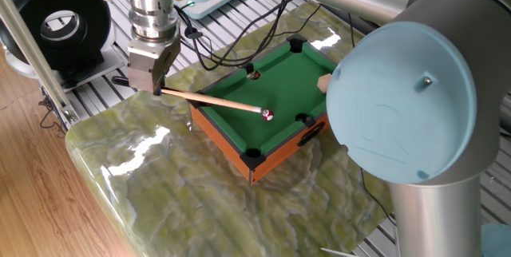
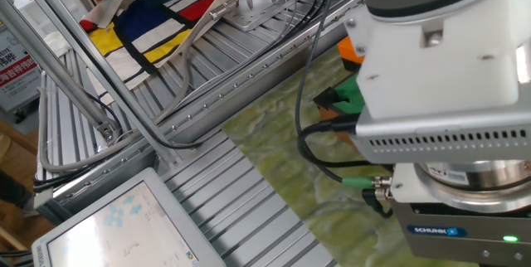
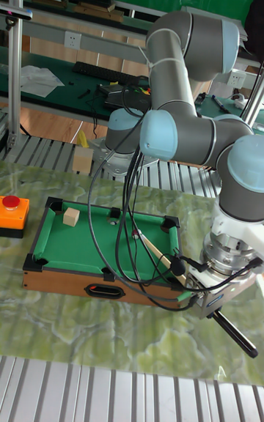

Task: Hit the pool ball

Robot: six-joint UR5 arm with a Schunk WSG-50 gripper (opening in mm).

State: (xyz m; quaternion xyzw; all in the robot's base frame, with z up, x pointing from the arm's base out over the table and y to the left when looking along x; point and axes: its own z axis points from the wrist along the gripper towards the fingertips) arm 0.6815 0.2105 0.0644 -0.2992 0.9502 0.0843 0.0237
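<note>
1. From one fixed view I see the metal two-finger hand (image 1: 151, 80) clamped on the butt end of a thin pale wooden cue stick (image 1: 211, 100), just off the left end of the small pool table.
2. The cue slants to the right and down across the near-left rail of the orange-walled miniature pool table with green felt (image 1: 275, 77), which sits on the green marbled counter (image 1: 160, 185).
3. The tiny glossy dark-red pool ball with a white spot (image 1: 267, 115) lies on the felt toward the near long rail, between the near corner pocket and the middle pocket of that rail.
4. The cue's tip looks to be touching the ball or right beside it; I cannot tell which.
5. In the tall fixed view I see the hand (image 3: 213, 297) low at the right, the cue (image 3: 155, 250) running up-left over the felt (image 3: 88, 235), and a black handle-like piece sticking out below the hand.
6. That same view shows a small tan wooden cube (image 3: 70, 216) on the felt near the far-left corner, and a red round button on an orange box (image 3: 12, 215) on the counter just beside the table's left end.
7. The other fixed view is mostly filled by the arm's wrist housing; the ball is hidden there.
</note>
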